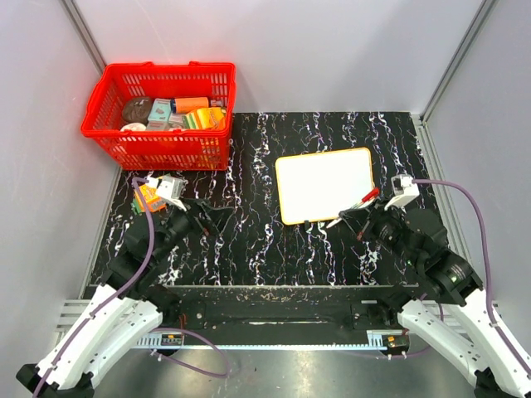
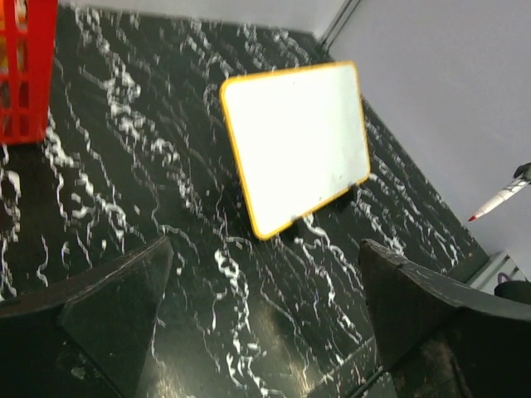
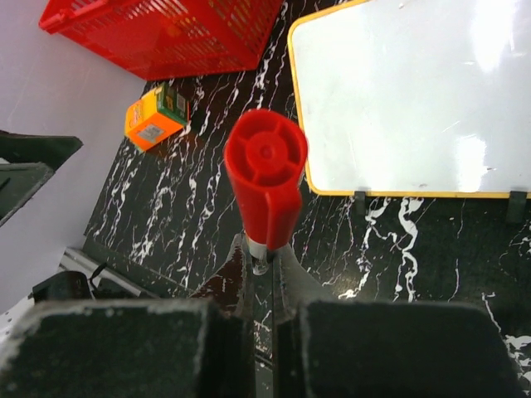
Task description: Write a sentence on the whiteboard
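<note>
— Black marbled table [image 1: 249, 166]: white board with orange-yellow rim [image 1: 323, 184] flat, right of centre, blank?
— Blank, writing not begun. Right jaws clamped on red-ended marker [image 3: 265, 178], left jaws wide, empty. Next: lower tip onto board.

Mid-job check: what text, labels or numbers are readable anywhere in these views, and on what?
whiteboard: no writing shows; it looks blank in all three views.
orange box: has a printed label, too blurred to read.
packages in the red basket: print too small to read.
red marker: no readable text.
Nothing legible anywhere.
</note>
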Controlling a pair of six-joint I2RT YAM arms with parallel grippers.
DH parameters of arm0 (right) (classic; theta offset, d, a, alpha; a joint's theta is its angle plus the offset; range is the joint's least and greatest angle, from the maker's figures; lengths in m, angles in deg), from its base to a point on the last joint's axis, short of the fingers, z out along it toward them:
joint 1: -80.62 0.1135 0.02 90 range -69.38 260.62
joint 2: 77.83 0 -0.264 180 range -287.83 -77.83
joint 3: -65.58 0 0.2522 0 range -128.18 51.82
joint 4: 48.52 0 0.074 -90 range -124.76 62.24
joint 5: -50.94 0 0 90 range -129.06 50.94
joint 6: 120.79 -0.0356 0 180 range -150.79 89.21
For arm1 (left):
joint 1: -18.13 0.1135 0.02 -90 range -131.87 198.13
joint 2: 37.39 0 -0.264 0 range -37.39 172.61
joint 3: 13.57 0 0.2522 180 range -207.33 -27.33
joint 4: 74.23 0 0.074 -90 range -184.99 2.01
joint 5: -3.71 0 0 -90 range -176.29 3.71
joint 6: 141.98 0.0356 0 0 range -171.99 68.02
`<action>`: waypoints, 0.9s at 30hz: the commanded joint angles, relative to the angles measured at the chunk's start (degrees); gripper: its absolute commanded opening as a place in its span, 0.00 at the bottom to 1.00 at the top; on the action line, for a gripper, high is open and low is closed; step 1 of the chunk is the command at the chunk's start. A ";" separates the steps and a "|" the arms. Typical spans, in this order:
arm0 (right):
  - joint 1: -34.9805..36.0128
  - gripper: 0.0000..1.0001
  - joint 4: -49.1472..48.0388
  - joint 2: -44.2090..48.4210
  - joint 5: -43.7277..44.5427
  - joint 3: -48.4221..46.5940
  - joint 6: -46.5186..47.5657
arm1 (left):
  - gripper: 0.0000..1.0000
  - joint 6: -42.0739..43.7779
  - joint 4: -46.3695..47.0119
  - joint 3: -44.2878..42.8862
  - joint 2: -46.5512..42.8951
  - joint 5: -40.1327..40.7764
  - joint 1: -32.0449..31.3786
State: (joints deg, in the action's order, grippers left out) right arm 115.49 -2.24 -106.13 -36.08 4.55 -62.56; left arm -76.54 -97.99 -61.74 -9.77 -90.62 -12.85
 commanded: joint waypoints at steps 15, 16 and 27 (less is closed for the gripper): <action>0.11 0.00 -4.47 -3.34 -3.34 0.85 -1.28 | 0.99 -0.58 -3.55 -4.52 12.00 5.83 0.22; 0.11 0.00 -4.91 -3.61 -1.77 1.03 -0.49 | 0.99 -0.15 -2.49 -4.61 13.41 6.09 0.31; 0.11 0.00 -19.40 -10.11 4.93 3.23 3.20 | 0.99 5.05 24.57 -4.79 33.70 -6.43 6.80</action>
State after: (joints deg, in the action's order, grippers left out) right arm 115.49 -11.86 -113.49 -34.00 7.48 -61.60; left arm -73.09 -90.36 -64.28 18.73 -88.24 -10.60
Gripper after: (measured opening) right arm 0.058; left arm 0.987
